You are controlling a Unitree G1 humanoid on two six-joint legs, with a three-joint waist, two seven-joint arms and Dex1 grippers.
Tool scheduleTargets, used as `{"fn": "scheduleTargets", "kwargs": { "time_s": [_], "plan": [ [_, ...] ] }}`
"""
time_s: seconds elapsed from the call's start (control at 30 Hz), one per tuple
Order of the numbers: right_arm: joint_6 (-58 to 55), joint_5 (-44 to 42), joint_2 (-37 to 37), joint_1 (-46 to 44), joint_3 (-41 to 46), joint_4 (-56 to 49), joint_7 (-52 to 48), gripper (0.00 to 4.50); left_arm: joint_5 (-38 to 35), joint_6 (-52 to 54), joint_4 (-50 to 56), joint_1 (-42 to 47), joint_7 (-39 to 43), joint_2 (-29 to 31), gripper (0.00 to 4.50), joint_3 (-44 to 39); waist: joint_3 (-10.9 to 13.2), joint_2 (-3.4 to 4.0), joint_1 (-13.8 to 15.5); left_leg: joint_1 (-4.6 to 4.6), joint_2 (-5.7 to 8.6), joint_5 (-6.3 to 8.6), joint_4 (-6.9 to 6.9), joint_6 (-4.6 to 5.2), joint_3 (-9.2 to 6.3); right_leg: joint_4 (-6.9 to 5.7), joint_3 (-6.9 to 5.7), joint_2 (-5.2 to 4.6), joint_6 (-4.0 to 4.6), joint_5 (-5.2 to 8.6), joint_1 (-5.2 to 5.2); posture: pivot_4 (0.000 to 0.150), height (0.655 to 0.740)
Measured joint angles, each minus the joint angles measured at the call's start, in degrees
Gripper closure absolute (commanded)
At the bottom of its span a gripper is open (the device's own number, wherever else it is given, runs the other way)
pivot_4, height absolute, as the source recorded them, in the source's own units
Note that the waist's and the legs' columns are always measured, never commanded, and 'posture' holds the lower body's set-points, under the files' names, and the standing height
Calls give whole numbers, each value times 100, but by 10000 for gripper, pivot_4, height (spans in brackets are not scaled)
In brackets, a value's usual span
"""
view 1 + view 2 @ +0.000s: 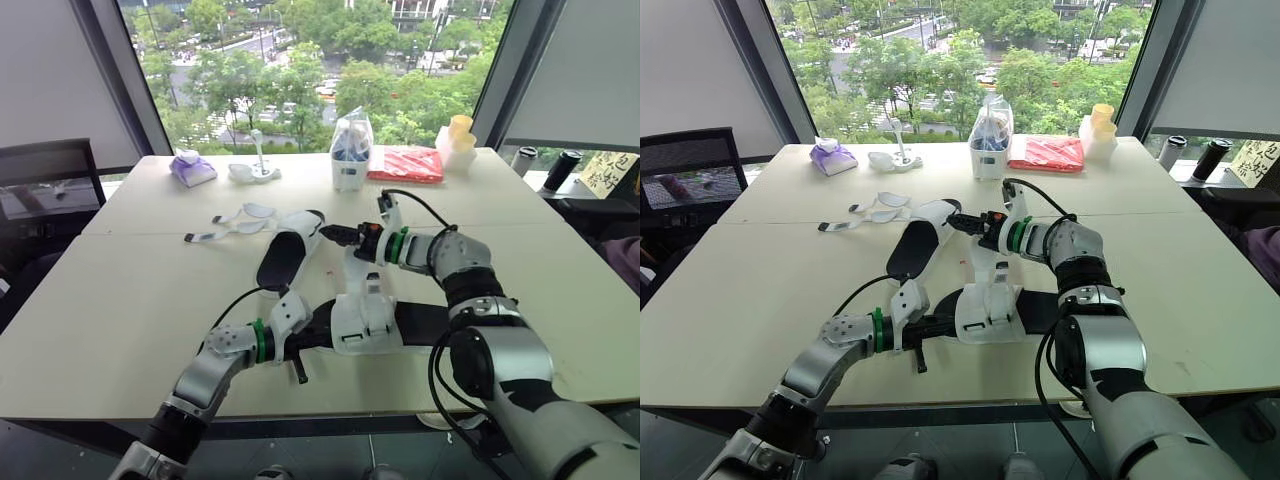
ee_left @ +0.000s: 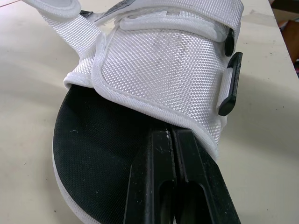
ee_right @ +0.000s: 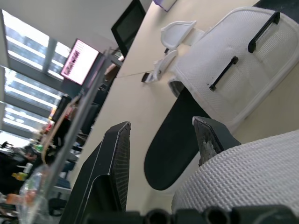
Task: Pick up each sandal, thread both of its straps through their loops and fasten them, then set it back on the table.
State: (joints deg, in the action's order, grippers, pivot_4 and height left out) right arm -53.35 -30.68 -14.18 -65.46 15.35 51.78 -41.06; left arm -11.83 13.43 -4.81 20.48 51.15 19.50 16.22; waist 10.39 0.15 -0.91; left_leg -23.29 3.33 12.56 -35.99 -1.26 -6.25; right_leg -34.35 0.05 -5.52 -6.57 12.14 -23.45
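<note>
Directly beneath the left hand lies a sandal.

1. From the head we look through two eyes set side by side, forward and down over the surface toward the windows; both share nearly the same scene, slightly shifted sideways.
2. Our left wrist view looks along the left pincer, very close upon the near sandal, which the head views show lying nearer us on the surface.
3. Our right wrist view looks low along the right pincer across the surface, onto the far sandal, shared with the head views too.
</note>
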Motion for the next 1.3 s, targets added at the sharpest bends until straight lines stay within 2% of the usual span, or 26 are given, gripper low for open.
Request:
{"fn": "scheduleTargets", "kwargs": {
  "time_s": [0.23,0.37,0.63,0.97,1.13,1.3],
  "plan": [
    [-127,-230,-85,-374,699,840,324,18341,-1,1,-23,11,2,-8,45000,-2,0,0,-1,0,0,0,-1,0,1,0,0,0,3,-2,0,1500,7400],
    [-147,-221,-228,-468,780,1044,215,18341,-2,1,-19,9,1,-20,45000,-6,0,0,6,-1,1,0,-1,0,3,2,0,0,2,-2,1,1500,7400],
    [-149,21,-312,-467,275,854,-509,16845,-2,6,-28,-1,-10,-23,45000,-24,0,0,-10,1,1,-1,-4,0,2,-5,0,1,2,-2,1,1500,7400],
    [-770,10,-289,-293,46,420,-959,16844,-3,5,-39,3,-10,-34,45000,-27,-1,1,-1,1,1,0,-4,0,1,-4,0,0,2,-2,1,1500,7400],
    [-498,134,-282,-171,-139,333,-972,16794,-3,5,-48,6,-10,-41,45000,-27,-1,1,-2,2,1,0,-5,0,2,-5,0,0,2,-2,1,1500,7400],
    [290,440,-194,82,-526,-117,-1060,16786,-4,9,-47,4,-10,-45,45000,-27,-1,1,-3,2,2,-1,-5,-1,3,-6,0,0,0,-2,1,1500,7400]
  ]
}}
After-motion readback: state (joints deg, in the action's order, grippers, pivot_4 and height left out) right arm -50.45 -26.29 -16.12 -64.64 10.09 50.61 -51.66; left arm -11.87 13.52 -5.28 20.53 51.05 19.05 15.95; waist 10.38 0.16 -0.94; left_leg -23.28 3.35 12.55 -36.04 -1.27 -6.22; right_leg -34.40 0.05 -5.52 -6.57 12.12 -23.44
